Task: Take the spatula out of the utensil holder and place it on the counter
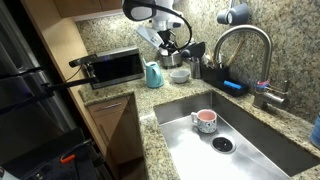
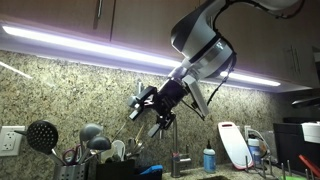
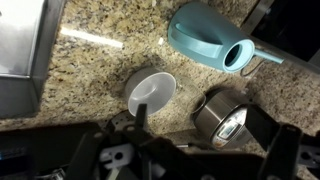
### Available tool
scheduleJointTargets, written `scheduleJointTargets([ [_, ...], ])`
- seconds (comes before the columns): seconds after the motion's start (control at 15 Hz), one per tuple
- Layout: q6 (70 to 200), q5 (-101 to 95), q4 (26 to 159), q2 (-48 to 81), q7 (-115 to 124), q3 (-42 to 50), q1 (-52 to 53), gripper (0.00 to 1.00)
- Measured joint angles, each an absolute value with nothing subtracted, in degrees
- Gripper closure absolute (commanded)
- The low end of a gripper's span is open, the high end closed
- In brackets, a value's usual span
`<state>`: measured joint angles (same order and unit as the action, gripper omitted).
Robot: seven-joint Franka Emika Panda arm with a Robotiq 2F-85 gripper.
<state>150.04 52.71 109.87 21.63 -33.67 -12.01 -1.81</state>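
Note:
My gripper [image 1: 165, 42] hangs high above the counter [image 1: 148, 108], left of the dark utensil holder [image 1: 190, 63]. Its fingers look spread and empty in an exterior view [image 2: 148, 112] and in the wrist view [image 3: 200, 122]. Several utensils stand in the holder: dark-headed ones [image 2: 42, 135] and a pale one that seems to be the spatula [image 2: 118, 150]. The wrist view looks down on granite [image 3: 90, 70] and shows the holder but not the spatula.
Below the gripper stand a teal jug [image 3: 205, 40], a white bowl [image 3: 150, 92] and a shiny steel pot [image 3: 225, 115]. A toaster oven [image 1: 115, 67] sits at the left. The steel sink [image 1: 260, 140] holds a pink cup [image 1: 205, 120]; a faucet [image 1: 245, 40] and a black caddy [image 1: 213, 72] stand behind it.

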Motion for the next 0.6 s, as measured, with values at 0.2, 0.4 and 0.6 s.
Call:
scheduleJointTargets([
  [0.2, 156.38, 60.7, 109.7, 22.58, -37.4, -12.93, -1.92, 0.0],
  [0.4, 160.73, 68.71, 108.96, 23.25, -42.55, -14.26, -2.27, 0.0],
  [0.6, 161.52, 70.74, 108.71, 23.46, -43.89, -14.5, -2.31, 0.0],
])
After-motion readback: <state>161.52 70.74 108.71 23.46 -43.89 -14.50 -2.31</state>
